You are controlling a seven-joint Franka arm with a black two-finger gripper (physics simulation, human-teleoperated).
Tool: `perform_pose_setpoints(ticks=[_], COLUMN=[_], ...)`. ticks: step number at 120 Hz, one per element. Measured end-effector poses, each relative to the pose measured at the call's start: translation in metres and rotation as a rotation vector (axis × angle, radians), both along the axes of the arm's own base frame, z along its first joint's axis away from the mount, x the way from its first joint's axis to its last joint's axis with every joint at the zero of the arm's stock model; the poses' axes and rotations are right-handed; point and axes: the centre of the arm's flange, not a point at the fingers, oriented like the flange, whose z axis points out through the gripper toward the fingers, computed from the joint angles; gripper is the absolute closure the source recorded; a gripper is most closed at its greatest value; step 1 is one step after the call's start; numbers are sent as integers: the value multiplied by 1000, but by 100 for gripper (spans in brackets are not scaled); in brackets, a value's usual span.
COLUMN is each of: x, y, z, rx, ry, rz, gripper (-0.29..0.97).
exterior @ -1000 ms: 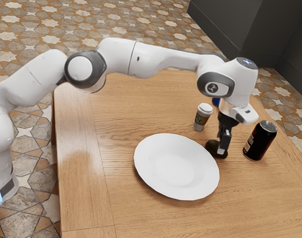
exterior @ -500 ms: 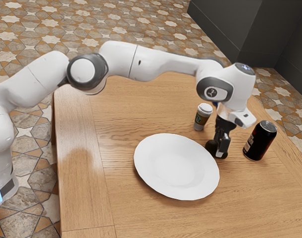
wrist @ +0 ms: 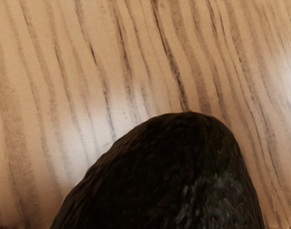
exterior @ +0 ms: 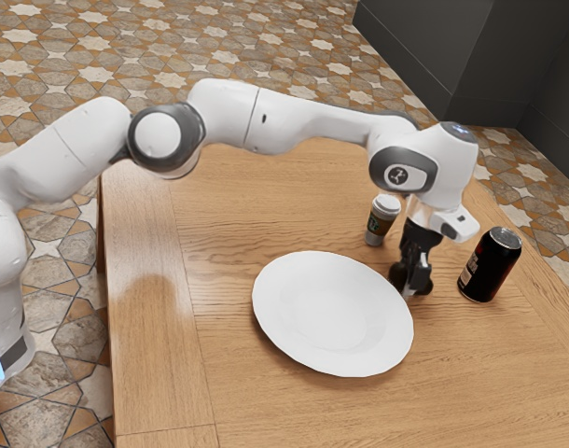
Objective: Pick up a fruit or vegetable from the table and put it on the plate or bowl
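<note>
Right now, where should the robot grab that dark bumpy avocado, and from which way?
Across its rounded middle, straight down from above, I think. The avocado lies low on the table, with the plate close on one side and the can on the other, so coming sideways looks cramped.

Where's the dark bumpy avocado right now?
On the exterior view's right, the avocado is right at the gripper, between the white plate and the black can, with the little cup just behind.
</note>
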Motion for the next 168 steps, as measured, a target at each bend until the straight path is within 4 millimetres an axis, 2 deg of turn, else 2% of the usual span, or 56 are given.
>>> perform_pose_setpoints(ticks=[7,17,21,25,34,46,54,61,68,75,83,92,103,113,127,138,149,157,163,168], x=[-2,-12,-19,-28,-56,-81,-93,-106,-115,-123,-145,-175,-192,-196,-201,-204,-202,-195,-184,-172], y=[1,8,11,24,42,56,52,43,33,13,-11,-24,-46,-61,-80,-91,-92,-83,-63,-38], z=[16,64,85,102,123,121,109,105,107,109,115,119,120,117,103,103,107,120,146,179], rx=[13,80,112,153,236,217,175,151,133,122,118,118,107,95,87,81,77,67,73,94], ry=[-22,-88,-114,-123,-100,-35,18,47,59,61,70,86,93,99,111,100,88,59,0,-65], rz=[4,26,36,66,131,186,199,202,199,179,155,150,128,111,84,68,73,92,116,141], gripper=[35,34,34,33,35,34,35,35,35,36,35,35,34,35,34,19,10,6,4,3])
